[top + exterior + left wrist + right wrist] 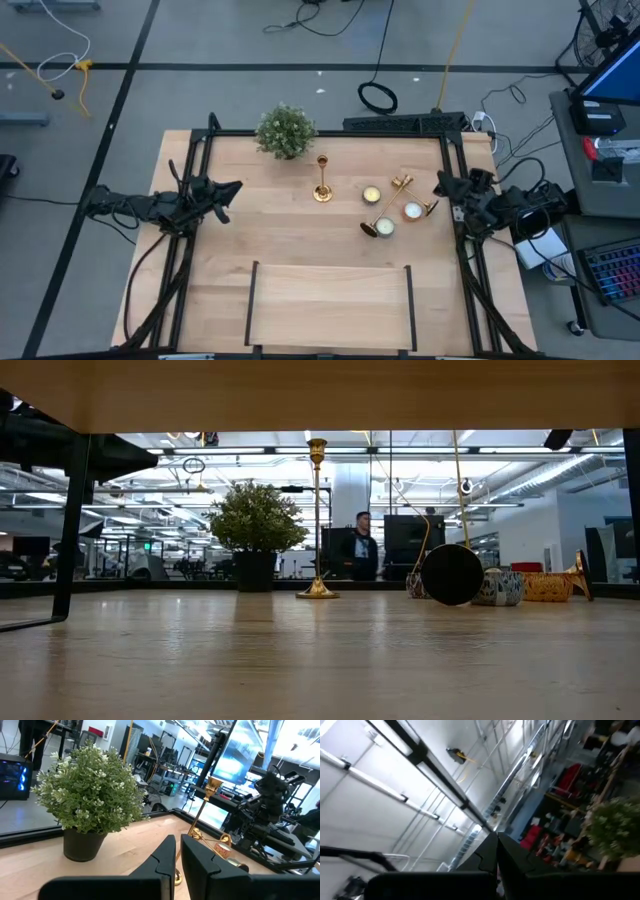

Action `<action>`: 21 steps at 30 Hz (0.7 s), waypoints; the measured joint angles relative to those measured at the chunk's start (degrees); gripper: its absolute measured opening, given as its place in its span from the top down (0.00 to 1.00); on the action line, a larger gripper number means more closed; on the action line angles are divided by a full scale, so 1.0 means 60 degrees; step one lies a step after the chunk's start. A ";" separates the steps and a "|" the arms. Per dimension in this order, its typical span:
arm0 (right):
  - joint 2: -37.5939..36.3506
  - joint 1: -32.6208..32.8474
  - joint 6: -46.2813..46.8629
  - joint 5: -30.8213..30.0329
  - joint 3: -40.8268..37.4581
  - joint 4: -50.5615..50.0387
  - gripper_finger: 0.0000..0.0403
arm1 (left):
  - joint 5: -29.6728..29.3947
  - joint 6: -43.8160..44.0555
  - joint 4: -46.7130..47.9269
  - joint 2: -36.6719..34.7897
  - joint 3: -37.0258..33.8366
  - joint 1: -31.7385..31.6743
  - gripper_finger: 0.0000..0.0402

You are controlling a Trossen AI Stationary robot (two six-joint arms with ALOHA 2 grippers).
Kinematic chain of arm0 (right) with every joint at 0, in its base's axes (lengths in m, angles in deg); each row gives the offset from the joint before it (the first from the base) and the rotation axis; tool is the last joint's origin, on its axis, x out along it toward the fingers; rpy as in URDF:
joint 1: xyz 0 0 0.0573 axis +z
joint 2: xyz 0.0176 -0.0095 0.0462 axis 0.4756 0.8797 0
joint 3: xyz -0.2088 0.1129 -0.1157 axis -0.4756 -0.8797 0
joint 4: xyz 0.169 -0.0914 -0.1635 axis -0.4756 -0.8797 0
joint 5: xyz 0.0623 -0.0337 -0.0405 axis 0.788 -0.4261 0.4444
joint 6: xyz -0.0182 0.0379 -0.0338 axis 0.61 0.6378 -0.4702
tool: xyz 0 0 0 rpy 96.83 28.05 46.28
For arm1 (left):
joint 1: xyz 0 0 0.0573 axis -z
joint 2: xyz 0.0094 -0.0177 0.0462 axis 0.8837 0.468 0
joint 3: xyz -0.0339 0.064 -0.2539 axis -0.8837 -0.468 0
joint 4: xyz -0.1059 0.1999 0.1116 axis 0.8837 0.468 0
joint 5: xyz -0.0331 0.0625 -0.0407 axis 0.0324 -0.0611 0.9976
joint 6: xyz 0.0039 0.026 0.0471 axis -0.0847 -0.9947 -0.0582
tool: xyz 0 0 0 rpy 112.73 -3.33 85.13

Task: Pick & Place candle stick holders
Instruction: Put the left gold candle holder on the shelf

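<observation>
Reaching for the upright candle stick holder, I must open my pinched-together left hand. Grip mid-stem, avoiding the plant; my right hand waits, fingers together.

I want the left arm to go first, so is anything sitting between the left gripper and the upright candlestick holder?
Nothing visible. In the high view only bare table lies between the left gripper and the upright candlestick holder; the potted plant stands off to the far side of that line.
</observation>
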 joint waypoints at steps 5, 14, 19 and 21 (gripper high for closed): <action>0.0000 0.0000 -0.0175 -0.0935 0.0000 0.0023 0.98 | -0.0093 0.0006 -0.0368 0.0000 -0.0017 0.0000 0.92; 0.0152 0.0000 -0.0549 -0.1157 0.0172 0.0242 0.98 | -0.1164 0.2364 -0.4037 -0.0001 -0.0011 0.0000 0.92; 0.0794 -0.0124 -0.0874 -0.1162 0.0611 0.0578 0.97 | -0.0604 0.3123 -0.5073 0.0000 -0.0011 0.0000 0.92; 0.1247 -0.0224 -0.0876 -0.1153 0.0878 0.0537 0.96 | -0.0402 0.3342 -0.5154 0.0000 -0.0011 0.0000 0.92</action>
